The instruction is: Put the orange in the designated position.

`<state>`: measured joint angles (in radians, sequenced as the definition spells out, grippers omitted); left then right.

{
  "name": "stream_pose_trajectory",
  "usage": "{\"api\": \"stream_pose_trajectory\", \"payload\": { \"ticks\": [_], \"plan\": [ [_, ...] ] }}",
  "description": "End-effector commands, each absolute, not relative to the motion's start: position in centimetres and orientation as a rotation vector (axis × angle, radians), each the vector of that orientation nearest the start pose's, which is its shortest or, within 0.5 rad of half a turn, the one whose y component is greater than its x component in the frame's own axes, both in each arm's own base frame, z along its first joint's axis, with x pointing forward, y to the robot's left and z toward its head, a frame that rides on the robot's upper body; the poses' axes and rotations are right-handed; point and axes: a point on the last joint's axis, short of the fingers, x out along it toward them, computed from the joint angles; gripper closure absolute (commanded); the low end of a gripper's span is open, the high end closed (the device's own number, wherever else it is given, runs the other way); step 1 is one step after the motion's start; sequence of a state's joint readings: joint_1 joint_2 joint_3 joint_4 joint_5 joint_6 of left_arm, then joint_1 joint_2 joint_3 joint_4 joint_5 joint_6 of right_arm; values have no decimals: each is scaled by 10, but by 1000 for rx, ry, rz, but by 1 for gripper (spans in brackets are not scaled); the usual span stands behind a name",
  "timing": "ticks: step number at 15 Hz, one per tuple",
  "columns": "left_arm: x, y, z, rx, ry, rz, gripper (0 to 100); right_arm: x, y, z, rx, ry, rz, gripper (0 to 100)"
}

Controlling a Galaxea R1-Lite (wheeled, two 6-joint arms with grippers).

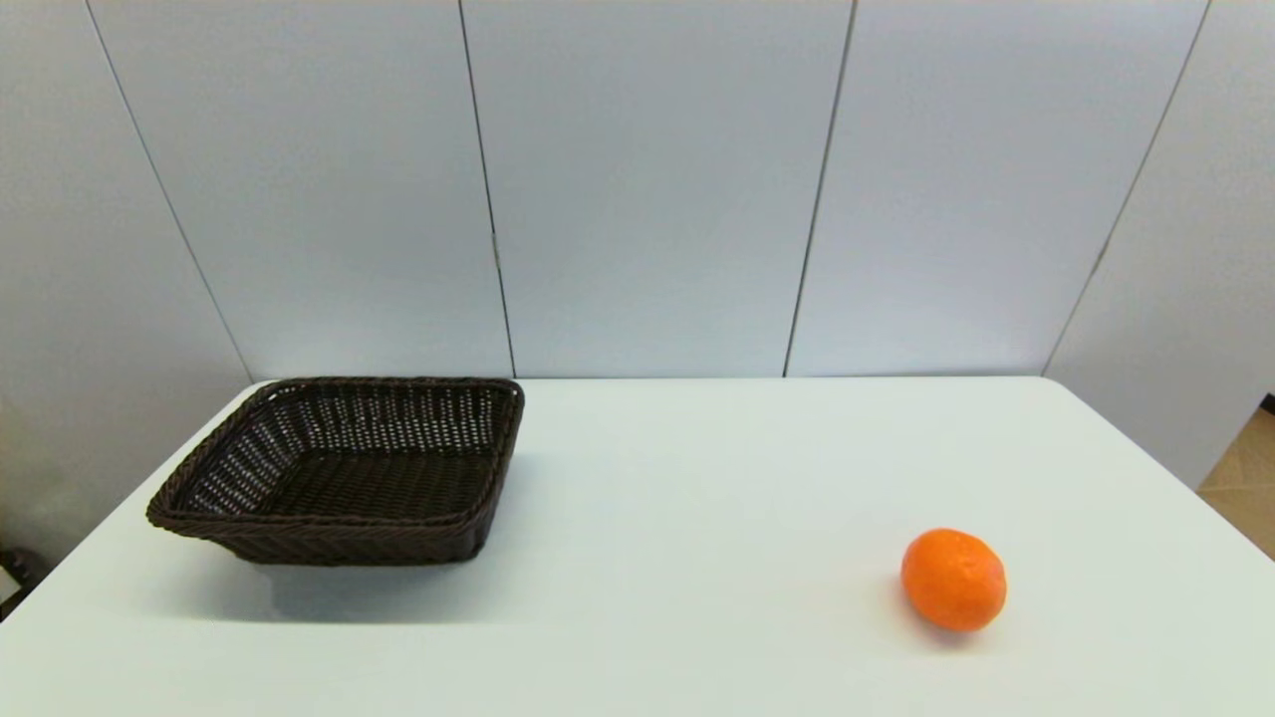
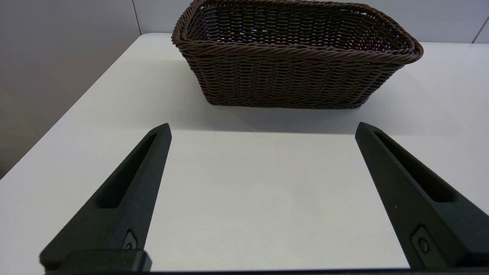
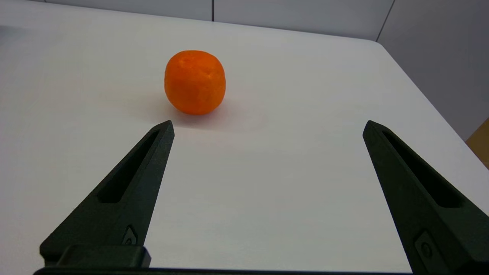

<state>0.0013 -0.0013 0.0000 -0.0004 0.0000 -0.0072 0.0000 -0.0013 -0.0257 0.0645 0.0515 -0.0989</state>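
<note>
The orange (image 1: 953,580) lies on the white table at the front right, bright and dimpled. In the right wrist view the orange (image 3: 195,82) sits a short way ahead of my right gripper (image 3: 267,128), just beyond one fingertip; the fingers are spread wide with nothing between them. A dark wicker basket (image 1: 339,468) stands empty at the back left of the table. My left gripper (image 2: 263,128) is open too, low over the table, a short distance from the basket's (image 2: 294,72) near wall. Neither arm shows in the head view.
The white table (image 1: 697,468) runs back to a pale panelled wall. Its right edge (image 1: 1175,468) drops to a wooden floor, and its left edge passes close by the basket.
</note>
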Motion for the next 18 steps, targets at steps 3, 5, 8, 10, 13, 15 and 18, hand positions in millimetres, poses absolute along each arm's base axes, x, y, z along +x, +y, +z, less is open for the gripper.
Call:
{"api": "stream_pose_trajectory", "payload": {
  "ticks": [3, 5, 8, 10, 13, 15, 18],
  "plan": [
    [-23, 0, 76, -8, -2, 2, 0, -25, 1, 76, -97, 34, 55, 0],
    [-23, 0, 75, -8, 0, 2, 0, -25, 1, 76, -97, 34, 55, 0],
    [-23, 0, 76, -8, -2, 2, 0, -25, 1, 76, -97, 34, 55, 0],
    [-23, 0, 76, -8, -2, 2, 0, -25, 1, 76, -97, 34, 55, 0],
    [-23, 0, 75, -8, 0, 2, 0, -25, 1, 76, -97, 34, 55, 0],
    [-23, 0, 76, -8, -2, 2, 0, -25, 1, 76, -97, 34, 55, 0],
    [-23, 0, 76, -11, -2, 2, 0, -25, 1, 76, -97, 34, 55, 0]
  ]
}}
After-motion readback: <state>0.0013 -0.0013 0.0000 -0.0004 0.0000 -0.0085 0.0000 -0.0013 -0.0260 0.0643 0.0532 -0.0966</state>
